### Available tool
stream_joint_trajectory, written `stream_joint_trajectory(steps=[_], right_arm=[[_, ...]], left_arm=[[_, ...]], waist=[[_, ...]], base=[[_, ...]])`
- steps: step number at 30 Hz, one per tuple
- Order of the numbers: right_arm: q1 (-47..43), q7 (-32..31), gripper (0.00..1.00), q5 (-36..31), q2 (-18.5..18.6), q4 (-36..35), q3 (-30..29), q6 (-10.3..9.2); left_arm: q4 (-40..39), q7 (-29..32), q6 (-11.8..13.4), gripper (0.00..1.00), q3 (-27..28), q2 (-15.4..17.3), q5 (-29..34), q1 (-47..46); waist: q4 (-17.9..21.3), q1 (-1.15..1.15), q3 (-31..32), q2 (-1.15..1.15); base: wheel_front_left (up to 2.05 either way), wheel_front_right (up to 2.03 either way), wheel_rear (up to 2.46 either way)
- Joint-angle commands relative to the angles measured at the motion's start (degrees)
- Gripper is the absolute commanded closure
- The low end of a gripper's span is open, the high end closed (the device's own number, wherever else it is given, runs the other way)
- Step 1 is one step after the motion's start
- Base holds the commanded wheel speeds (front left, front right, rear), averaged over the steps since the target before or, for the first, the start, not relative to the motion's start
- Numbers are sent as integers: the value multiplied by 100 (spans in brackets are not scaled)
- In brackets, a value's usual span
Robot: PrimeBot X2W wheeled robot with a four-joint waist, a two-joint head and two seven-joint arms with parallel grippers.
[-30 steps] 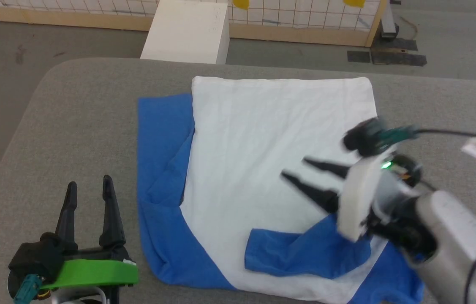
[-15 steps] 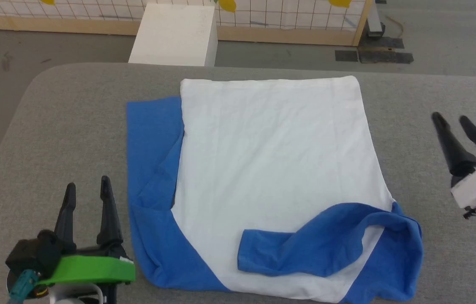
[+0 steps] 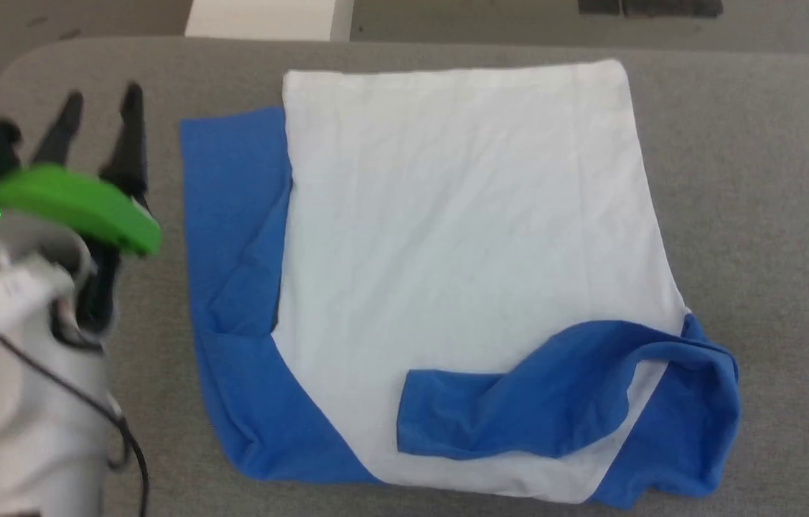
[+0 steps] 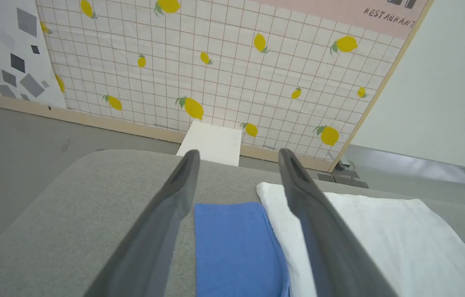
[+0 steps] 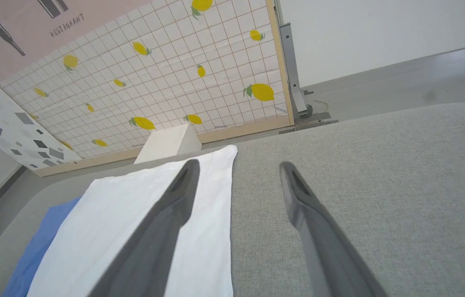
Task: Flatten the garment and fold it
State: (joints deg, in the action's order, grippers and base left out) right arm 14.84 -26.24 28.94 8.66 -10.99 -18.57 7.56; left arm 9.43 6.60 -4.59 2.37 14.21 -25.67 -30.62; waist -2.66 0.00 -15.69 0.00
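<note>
Grey table (image 3: 734, 108) across the whole head view. Shirt (image 3: 461, 237) spread over the middle of it, hem toward the top of the frame, blue shoulders toward the bottom. Pretty flat already, just a few soft wrinkles. Right sleeve (image 3: 519, 416) folded in over the white body at lower right. Left sleeve (image 3: 232, 215) sticking out past the white at centre left, bunched a bit halfway down, long axis running up-down the frame. Left gripper (image 3: 103, 100) at upper left, off the cloth, jaws wide and holding nothing, fingers roughly parallel with that sleeve, sleeve just to its right. Right gripper (image 5: 239, 166) out at the far right edge, also spread wide and empty, off the shirt's right side. Guessing left sleeve next, so probably the left arm's job, being way nearer.
</note>
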Motion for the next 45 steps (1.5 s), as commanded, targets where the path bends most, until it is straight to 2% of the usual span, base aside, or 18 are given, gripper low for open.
stream_joint_trajectory(steps=[1, 8, 15, 18, 24, 29, 30, 31, 35, 41, 45], right_arm=[[125, -28, 0, -2, -19, -94, 8, -8], [306, -129, 0, 77, -29, -422, 41, -8], [343, -138, 0, 133, 1, -595, -72, -8], [362, -142, 0, 163, 10, -667, -110, -8], [394, -165, 0, 200, 14, -759, -134, -8], [418, -191, 0, 227, 39, -810, -106, -8], [421, -189, 0, 229, 45, -820, -107, -8], [425, -186, 0, 229, 49, -823, -111, -8], [428, -183, 0, 201, 79, -800, -151, -8], [397, -180, 0, 161, 79, -706, -128, -8], [298, -196, 0, 86, 97, -567, -133, -8]], left_arm=[[188, 258, -10, 0, 11, 138, -60, -373], [926, 1904, 200, 0, -58, 655, -164, -1719], [1260, 3224, 483, 0, -123, 975, -220, -2133], [1256, 3545, 589, 0, -161, 1033, -214, -2155], [1336, 3740, 800, 0, -197, 1081, -137, -2100], [1569, 4103, 975, 0, -209, 973, -247, -2034], [1582, 4127, 971, 40, -191, 936, -306, -2029], [1598, 4147, 953, 100, -180, 912, -357, -2020], [1580, 3963, 901, 100, 8, 825, -599, -2008], [1663, 3114, 931, 100, 566, 671, -968, -1987], [1787, 2444, 941, 100, 1121, 630, -1288, -1836]], waist=[[151, 0, -574, 0], [382, 0, -1317, 0], [480, 0, -1719, 0], [488, 0, -1842, 0], [470, 0, -2023, 0], [455, 0, -2103, 0], [449, 0, -2115, 0], [444, 0, -2119, 0], [386, 0, -2074, 0], [206, 0, -1782, 0], [-78, 0, -1330, 0]], base=[[0, 0, 0], [0, 0, 0], [0, 0, 0], [0, 0, 0], [0, 0, 0], [0, 0, 0], [0, 0, 0], [0, 0, 0], [0, 0, 0], [0, 0, 0], [0, 0, 0]])
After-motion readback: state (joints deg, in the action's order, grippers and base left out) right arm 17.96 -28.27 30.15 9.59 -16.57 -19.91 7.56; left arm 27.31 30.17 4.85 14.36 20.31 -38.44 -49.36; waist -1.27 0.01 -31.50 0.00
